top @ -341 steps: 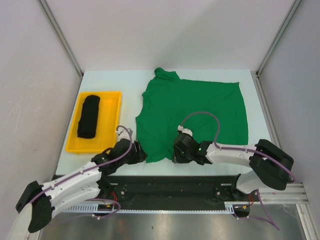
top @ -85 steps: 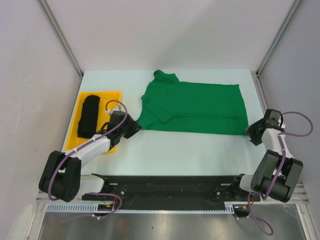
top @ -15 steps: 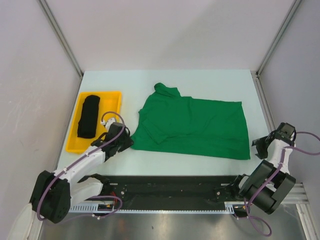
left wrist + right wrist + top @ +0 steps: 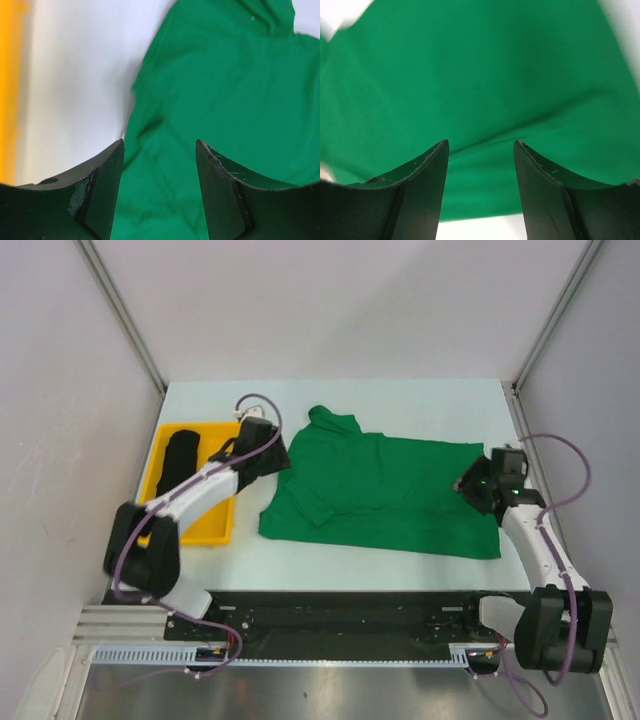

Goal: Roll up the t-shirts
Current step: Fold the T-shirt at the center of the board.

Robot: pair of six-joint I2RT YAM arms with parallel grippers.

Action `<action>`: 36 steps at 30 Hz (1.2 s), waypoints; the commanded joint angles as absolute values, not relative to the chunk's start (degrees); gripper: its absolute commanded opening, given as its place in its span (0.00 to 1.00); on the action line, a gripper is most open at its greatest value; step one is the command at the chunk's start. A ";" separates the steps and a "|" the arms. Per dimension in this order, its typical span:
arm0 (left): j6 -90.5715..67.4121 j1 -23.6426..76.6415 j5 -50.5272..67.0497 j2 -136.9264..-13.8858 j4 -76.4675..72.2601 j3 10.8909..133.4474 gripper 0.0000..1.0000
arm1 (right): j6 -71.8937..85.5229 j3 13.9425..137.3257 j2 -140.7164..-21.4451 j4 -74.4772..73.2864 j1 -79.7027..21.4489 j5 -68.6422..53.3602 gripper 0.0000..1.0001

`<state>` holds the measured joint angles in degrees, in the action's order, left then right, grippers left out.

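The black t-shirt [image 4: 180,455] is only partly seen. It lies in the yellow tray [image 4: 207,528] at the table's [image 4: 400,400] left edge, and the left arm crosses above the tray and covers its near end, so its full length cannot be judged. Much of the tray's right rim is hidden by the same arm. In the left wrist view the tray is reduced to a blurred yellow strip along the left border.

The left gripper [image 4: 275,455] is small and dark from above, and its jaws cannot be read there. In the left wrist view its fingers [image 4: 102,192] are seen spread apart with nothing between them, just above the left edge of the green t-shirt [image 4: 385,495]. The cloth is not touched.

The right gripper [image 4: 467,486] is placed over the shirt's right side, near the table's right edge. In the right wrist view its fingers [image 4: 422,190] are likewise parted and empty, and the cloth below is blurred, with one soft crease running across it.

The green t-shirt is laid flat across the middle and right of the table. Overlapping layers are visible on its left part, and a lump of cloth points toward the far edge. Grey walls enclose the table on three sides.
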<state>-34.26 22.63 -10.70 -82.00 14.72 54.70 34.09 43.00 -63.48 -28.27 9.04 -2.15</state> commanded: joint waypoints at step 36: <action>-26.98 16.17 -7.47 -102.31 16.08 71.54 0.69 | 2.55 74.27 -109.95 -12.57 -59.85 17.14 0.47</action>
